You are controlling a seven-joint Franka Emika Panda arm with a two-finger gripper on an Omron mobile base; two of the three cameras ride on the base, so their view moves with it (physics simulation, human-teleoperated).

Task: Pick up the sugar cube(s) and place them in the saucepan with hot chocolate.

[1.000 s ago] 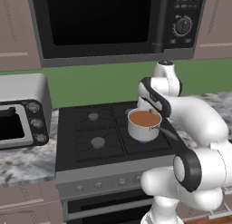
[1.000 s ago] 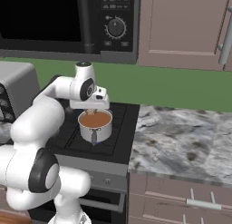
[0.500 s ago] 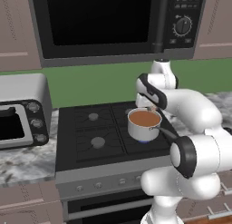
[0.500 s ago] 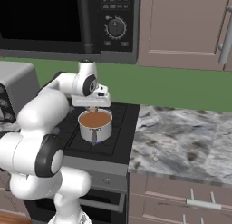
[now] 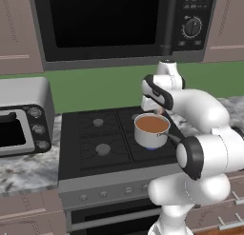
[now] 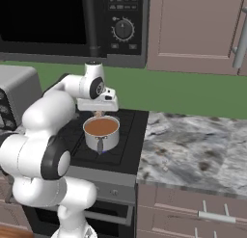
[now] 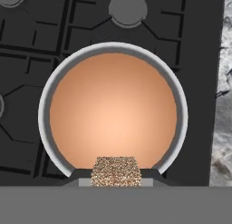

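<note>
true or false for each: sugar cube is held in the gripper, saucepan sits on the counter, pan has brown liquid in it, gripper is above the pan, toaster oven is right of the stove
1. The sugar cube is held in the gripper. True: it sits between the finger tips in the hand view.
2. The saucepan sits on the counter. False: it stands on the stove, over a front burner.
3. The pan holds brown liquid. True.
4. The gripper is above the pan. True: the hand view looks straight down into it.
5. The toaster oven is right of the stove. False: it stands on the left side; marble counter lies on the right.
</note>
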